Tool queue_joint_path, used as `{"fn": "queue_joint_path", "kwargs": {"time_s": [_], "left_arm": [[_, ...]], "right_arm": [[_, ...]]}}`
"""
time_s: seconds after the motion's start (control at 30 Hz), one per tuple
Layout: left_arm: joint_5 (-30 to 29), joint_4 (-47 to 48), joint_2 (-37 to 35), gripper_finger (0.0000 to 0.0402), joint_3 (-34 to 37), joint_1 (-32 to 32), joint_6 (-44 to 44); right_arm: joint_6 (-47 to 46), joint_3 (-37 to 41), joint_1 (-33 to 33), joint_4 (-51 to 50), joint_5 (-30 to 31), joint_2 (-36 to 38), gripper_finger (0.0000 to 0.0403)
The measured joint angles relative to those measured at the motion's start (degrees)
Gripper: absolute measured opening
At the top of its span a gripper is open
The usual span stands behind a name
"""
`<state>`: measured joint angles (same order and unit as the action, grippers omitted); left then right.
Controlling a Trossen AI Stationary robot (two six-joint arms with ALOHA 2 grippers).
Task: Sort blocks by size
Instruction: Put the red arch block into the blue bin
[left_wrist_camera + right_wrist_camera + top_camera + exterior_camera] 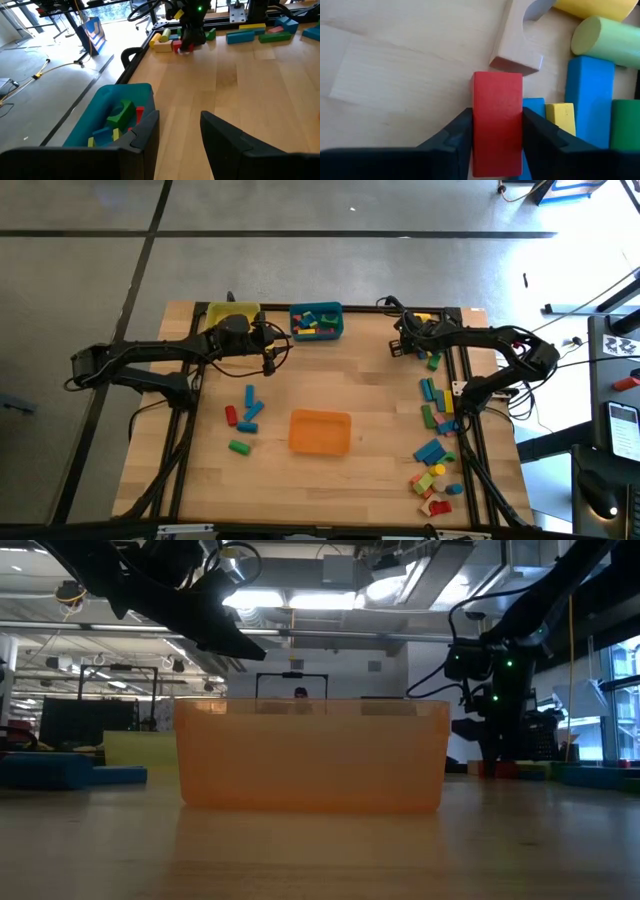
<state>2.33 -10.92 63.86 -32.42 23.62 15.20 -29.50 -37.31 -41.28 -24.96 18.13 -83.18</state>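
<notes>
Right gripper (497, 132) clamps a red block (497, 120) on the worktop (340, 380).
Its wrist view shows this; left gripper (180, 132) hangs half-open, empty, beside the teal bin (107, 102).

Grey floor (300, 205) with dark seams; ceiling lights (270, 600); windows (615, 670) at side

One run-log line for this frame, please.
right end effector: closing on red block | left end effector: open, empty, near teal bin
</notes>
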Motion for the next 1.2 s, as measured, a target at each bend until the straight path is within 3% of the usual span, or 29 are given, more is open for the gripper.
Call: {"fn": "queue_joint_path", "kwargs": {"time_s": [0.3,0.5,0.83,1.2], "left_arm": [[0.0,0.01,0.0,0.0127,0.0,-0.01,0.5],[0.0,0.04,0.0,0.0127,0.0,-0.02,0.55],[0.0,0.04,0.0,0.0127,0.0,-0.01,0.66],[0.0,0.02,0.0,0.0127,0.0,-0.02,0.66]], "right_arm": [[4.74,-9.58,0.02,-11.88,-4.84,1.49,0.0134],[7.93,-14.92,1.71,-10.29,-8.84,1.55,0.0144],[13.29,-15.49,7.6,11.52,-10.81,0.25,0.0145],[16.92,-15.45,9.07,35.86,-16.63,-9.28,0.0145]]}}
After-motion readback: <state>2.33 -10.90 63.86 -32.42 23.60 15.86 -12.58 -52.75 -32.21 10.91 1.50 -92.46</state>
